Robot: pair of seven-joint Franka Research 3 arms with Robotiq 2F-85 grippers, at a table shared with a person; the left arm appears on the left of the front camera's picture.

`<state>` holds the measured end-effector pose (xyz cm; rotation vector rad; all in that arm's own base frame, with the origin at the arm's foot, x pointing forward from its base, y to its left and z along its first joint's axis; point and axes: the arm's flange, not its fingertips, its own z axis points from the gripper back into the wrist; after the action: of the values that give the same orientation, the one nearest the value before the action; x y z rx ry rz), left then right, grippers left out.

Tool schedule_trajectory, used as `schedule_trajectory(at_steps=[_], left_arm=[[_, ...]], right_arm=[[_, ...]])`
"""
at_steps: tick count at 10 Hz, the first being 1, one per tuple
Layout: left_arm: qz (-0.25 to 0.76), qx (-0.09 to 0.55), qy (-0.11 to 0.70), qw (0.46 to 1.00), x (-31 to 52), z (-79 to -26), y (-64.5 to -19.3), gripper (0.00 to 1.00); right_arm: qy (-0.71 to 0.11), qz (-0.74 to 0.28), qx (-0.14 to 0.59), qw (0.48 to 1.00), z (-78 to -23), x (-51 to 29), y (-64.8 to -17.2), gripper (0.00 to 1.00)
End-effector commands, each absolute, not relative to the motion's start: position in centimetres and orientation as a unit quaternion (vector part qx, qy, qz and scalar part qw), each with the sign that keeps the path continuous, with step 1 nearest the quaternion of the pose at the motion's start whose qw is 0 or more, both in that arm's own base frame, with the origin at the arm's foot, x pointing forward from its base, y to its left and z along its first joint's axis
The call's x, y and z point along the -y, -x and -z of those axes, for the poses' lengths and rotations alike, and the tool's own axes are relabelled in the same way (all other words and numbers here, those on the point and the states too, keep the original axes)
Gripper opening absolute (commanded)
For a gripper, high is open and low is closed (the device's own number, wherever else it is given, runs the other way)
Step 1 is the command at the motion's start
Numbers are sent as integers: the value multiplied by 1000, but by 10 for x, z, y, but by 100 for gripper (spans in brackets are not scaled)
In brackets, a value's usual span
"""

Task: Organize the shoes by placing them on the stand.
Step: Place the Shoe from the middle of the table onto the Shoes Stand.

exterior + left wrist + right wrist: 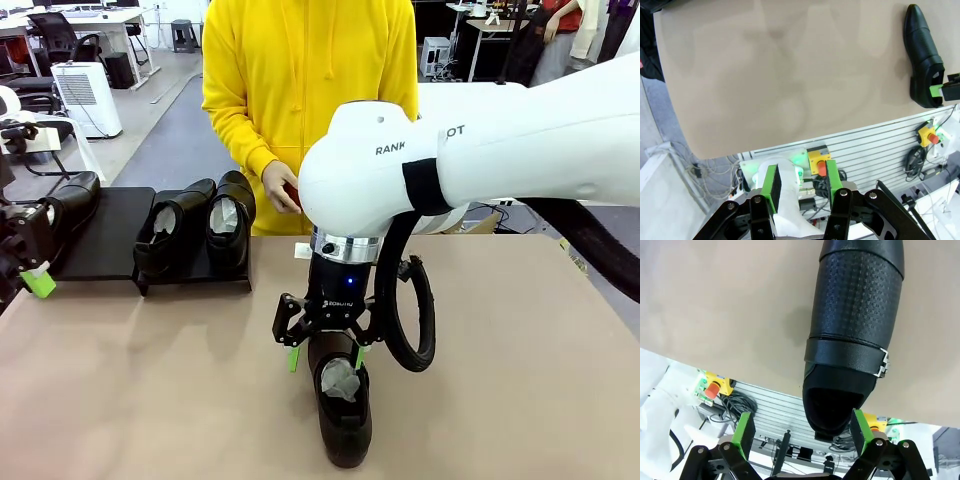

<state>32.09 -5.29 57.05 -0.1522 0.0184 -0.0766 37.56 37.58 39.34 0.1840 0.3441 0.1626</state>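
A glossy black shoe (343, 415) with white paper inside lies near the table's front edge, heel toward me. My right gripper (327, 357) stands open over its heel, one green pad on each side. In the right wrist view the heel of that shoe (840, 390) sits between the spread fingers (746, 432). The black stand (110, 235) is at the back left. Two shoes (175, 235) (230, 222) rest on its right panel and one shoe (75, 200) at its left end. My left gripper (35, 280) hangs beside that end, its pads (771, 187) apart with nothing between them.
A person in a yellow hoodie stands at the far side, one hand (280, 187) near the table edge. A black cable loop (415, 320) hangs beside the right wrist. Bare brown tabletop (150, 380) stretches between the stand and the near shoe.
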Motion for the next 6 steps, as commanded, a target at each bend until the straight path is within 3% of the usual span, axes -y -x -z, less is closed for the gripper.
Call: schedule_trajectory(at_steps=[1,6], left_arm=[[42,-8,83,996,52,-570,-321,50],[42,-8,83,996,52,-570,-321,50]], right_arm=[[-98,-82,-163,978,-398,-379,-376,100],[-98,-82,-163,978,-398,-379,-376,100]])
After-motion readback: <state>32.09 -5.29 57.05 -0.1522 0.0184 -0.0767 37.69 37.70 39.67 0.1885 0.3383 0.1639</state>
